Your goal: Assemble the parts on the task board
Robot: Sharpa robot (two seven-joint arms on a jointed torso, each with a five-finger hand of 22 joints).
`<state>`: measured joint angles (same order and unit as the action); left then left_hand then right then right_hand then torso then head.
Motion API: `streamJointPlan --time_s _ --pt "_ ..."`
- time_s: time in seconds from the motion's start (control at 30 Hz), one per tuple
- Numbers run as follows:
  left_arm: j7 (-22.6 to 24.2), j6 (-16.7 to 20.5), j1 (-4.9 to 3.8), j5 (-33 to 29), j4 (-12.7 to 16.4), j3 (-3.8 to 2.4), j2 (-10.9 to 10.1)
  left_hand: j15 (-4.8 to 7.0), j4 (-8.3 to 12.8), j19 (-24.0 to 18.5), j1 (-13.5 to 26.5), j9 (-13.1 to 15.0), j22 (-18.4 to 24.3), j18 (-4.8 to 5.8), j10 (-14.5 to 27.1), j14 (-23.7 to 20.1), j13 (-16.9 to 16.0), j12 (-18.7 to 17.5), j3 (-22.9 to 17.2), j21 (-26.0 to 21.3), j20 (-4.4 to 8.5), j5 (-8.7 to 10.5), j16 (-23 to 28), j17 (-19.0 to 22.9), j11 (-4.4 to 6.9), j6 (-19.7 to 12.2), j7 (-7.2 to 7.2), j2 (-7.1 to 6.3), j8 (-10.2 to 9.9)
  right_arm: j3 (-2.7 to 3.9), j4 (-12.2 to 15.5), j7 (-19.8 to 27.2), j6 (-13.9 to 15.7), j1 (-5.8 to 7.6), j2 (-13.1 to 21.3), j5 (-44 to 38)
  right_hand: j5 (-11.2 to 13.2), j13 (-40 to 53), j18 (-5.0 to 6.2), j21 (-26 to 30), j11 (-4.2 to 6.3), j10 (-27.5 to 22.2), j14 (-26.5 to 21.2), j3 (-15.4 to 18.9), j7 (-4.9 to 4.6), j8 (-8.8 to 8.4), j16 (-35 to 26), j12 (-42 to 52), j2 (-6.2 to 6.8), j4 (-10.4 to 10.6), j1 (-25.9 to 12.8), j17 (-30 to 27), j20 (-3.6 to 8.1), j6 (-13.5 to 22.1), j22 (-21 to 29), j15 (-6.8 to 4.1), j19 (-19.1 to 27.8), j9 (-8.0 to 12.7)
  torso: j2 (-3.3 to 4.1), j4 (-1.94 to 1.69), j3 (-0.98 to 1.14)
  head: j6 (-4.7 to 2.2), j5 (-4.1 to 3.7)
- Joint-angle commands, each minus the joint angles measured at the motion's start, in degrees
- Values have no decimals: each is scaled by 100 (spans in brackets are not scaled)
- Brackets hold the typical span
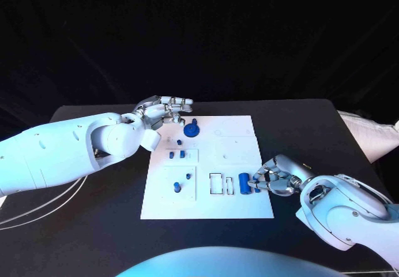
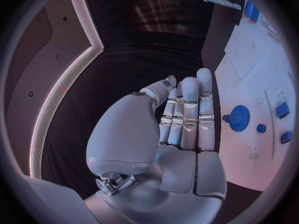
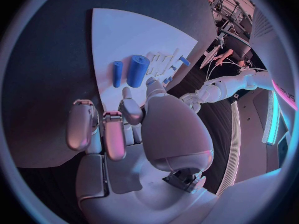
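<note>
Several small blue parts lie on the white task board (image 1: pixel 241 202) at the middle of the black tabletop (image 1: pixel 332 133); a toothed blue gear (image 1: pixel 192 129) sits near the board's far left corner, short pegs (image 1: pixel 175 154) rest in the left-hand recesses, and a thick blue cylinder (image 1: pixel 244 183) lies beside a slimmer blue bar (image 1: pixel 253 183) near the right edge. The parts look like rigid plastic, light and smooth, so they likely roll or slip under a careless touch; the cylinder seems best pinched across its round middle, the gear by its raised hub or rim. The right robot hand (image 1: pixel 274 180) hovers just beside the cylinder, fingers curled inward and holding nothing. The left robot hand (image 1: pixel 164 108) hangs by the board's far left corner near the gear, fingers straight and together, empty.
</note>
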<state>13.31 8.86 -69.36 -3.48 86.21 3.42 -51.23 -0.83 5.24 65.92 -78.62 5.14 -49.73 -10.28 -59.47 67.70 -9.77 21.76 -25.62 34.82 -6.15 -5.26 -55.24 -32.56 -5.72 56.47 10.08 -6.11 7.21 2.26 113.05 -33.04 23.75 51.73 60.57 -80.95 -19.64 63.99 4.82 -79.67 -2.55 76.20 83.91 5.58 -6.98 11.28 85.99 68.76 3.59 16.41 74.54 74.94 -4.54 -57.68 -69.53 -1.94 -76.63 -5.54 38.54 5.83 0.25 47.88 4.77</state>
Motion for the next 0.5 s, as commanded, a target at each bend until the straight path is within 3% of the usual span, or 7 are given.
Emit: streamJointPlan --time_s 0.03,0.27,0.5 --pt "65 -84 3 23 9 -2 0 -12 -10 -17 -9 -9 9 -16 49 -46 -6 20 30 -31 -42 -36 -25 6 -10 -33 -1 54 17 -2 -6 -120 37 -11 -69 -354 -41 61 -45 -46 14 54 471 44 -14 23 45 52 -59 1 -21 781 -24 40 -22 36 -23 -8 -3 9 -3 16 15" --pt "62 -93 4 23 5 0 9 -12 -10 -17 -9 -9 9 -16 49 -46 -6 20 30 -31 -42 -36 -25 6 -10 -33 -1 54 17 -3 -78 -122 -98 -13 -227 -447 -43 311 -50 -62 12 162 480 132 -15 49 74 249 -37 2 -26 835 -27 54 -53 39 -39 -10 -1 3 -2 37 38" --pt "94 -71 4 23 6 1 7 -18 -23 -22 15 -11 12 -15 66 -55 -7 37 47 -40 -48 -33 -29 15 -14 -40 2 55 23 -10 -219 -156 -416 -15 -339 -526 -44 400 -52 -67 12 192 481 179 -13 71 79 316 -44 5 -36 843 -28 51 -61 40 -42 -15 10 -21 -2 64 55"
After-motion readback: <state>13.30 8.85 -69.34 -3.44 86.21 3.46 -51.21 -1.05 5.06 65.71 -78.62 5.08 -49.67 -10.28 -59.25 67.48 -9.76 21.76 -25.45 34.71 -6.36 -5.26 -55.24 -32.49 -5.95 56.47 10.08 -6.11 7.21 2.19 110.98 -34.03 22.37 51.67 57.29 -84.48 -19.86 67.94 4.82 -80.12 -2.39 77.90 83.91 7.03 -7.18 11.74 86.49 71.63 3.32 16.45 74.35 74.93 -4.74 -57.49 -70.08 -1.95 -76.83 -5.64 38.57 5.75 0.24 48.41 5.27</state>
